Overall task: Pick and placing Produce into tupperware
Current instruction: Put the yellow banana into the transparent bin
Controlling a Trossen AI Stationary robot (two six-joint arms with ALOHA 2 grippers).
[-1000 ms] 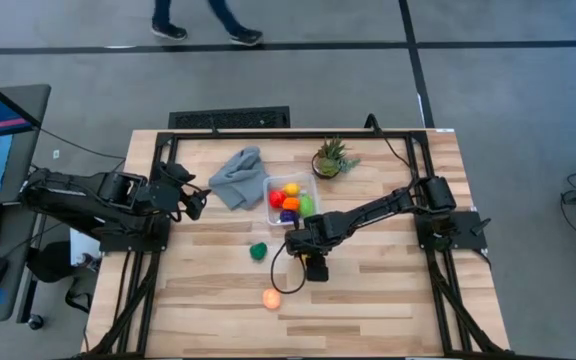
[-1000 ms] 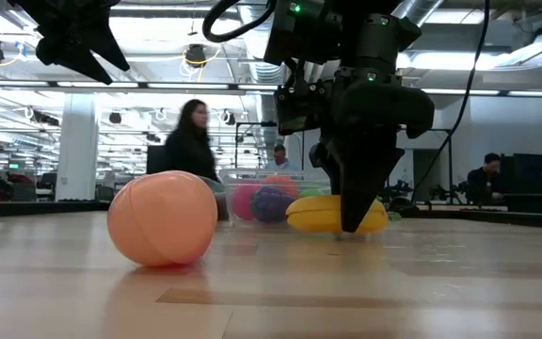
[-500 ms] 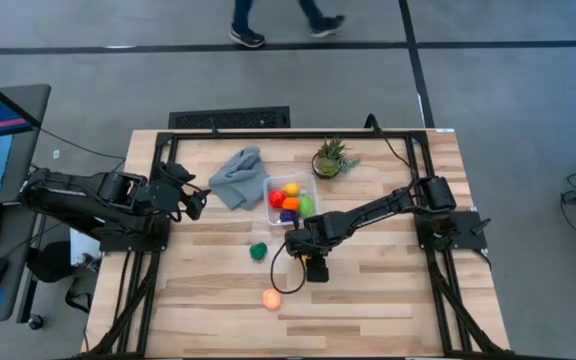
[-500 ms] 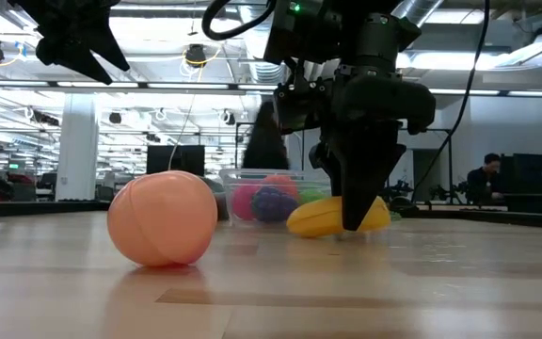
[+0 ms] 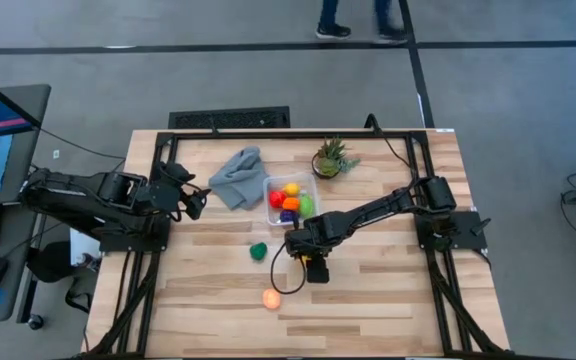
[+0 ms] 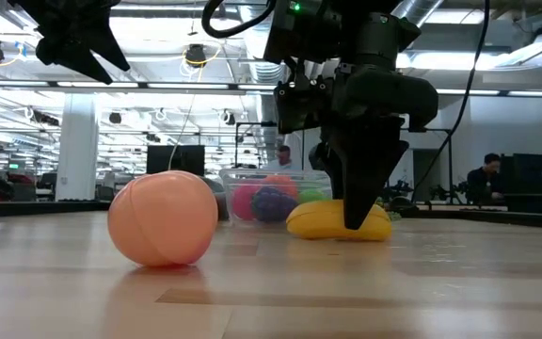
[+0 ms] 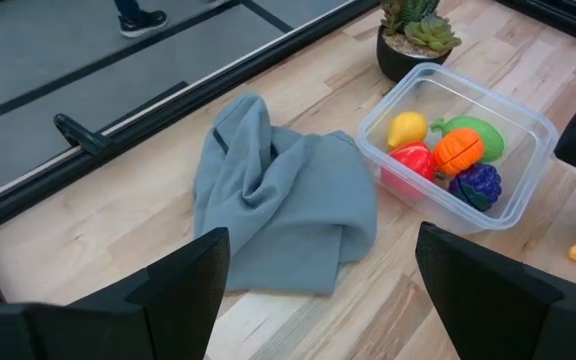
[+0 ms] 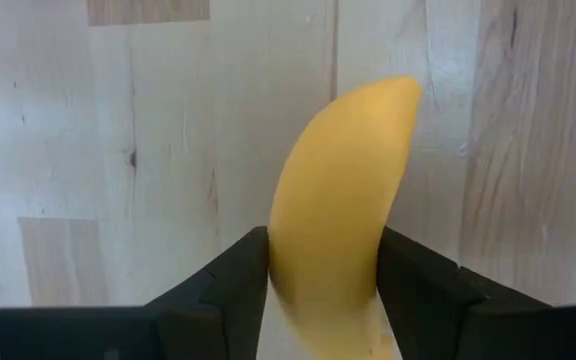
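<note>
Banana (image 8: 333, 205), yellow and curved, lies on the wooden table (image 5: 388, 290) directly under the right gripper (image 6: 356, 224), just in front of the clear tupperware (image 7: 528, 180). It sits between the two dark fingers (image 8: 218, 285), which stand one on each side of it, close against its flanks (whether they press it or only flank it, I cannot tell). In the low view the banana rests flat on the wood. The tupperware holds a red, a yellow, an orange, a green and a purple piece. A peach ball (image 6: 163, 218) and a dark green piece (image 5: 258, 250) lie apart on the table. The left gripper (image 5: 196, 203) waits with fingers spread, empty, near the grey cloth (image 7: 278, 200).
</note>
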